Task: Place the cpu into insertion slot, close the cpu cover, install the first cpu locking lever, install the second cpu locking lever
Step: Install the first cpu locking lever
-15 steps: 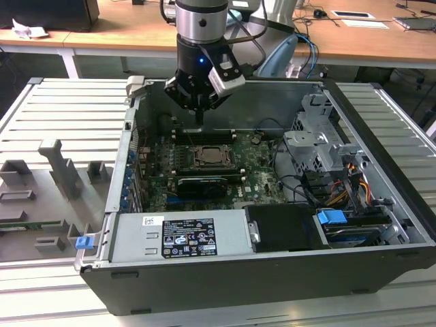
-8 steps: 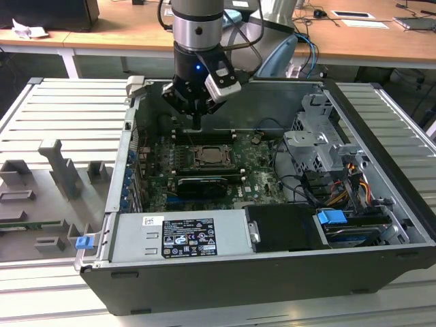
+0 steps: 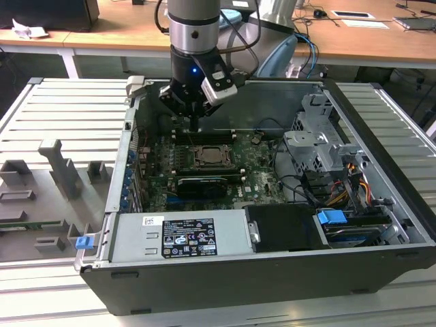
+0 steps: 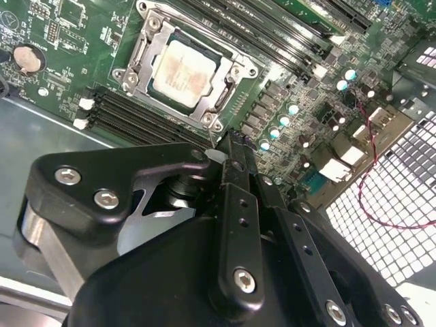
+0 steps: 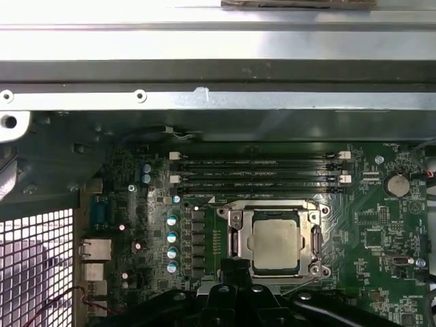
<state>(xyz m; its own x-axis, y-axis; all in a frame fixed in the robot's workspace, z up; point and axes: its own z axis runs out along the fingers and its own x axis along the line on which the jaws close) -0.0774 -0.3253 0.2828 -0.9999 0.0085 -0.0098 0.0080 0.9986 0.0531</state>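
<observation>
**CPU seated in the socket, cover down, pincer clenched above**

We see the cpu (image 4: pixel 180 67), a pale beige square, lying flat inside the insertion slot (image 4: pixel 225 51) on the green motherboard (image 4: pixel 61 34); in the first wrist view the same chip (image 5: pixel 275 243) sits framed by the socket (image 5: pixel 275 269). The cpu cover (image 4: pixel 146 51), a silver-grey metal frame, lies down around the chip, whose top shows through the cover's square window. We cannot tell whether the thin locking levers along the frame's sides are latched.

Beside the socket run long black memory slots (image 5: pixel 259 172), and a row of small round capacitors (image 5: pixel 172 244) stands along another side.

The pincer (image 4: pixel 235 144) hangs over the board near the socket's edge, its black fingers (image 4: pixel 240 170) pressed together with nothing between them, apart from the cover and chip. In the exterior view the pincer (image 3: pixel 195 127) hangs just above the far edge of the socket, under the arm (image 3: pixel 194 27).

The motherboard lies inside an open computer case (image 3: pixel 381 204) resting on a ribbed grey table (image 3: pixel 61 122), with grey fixtures (image 3: pixel 61 167) on the exterior view's left.
</observation>
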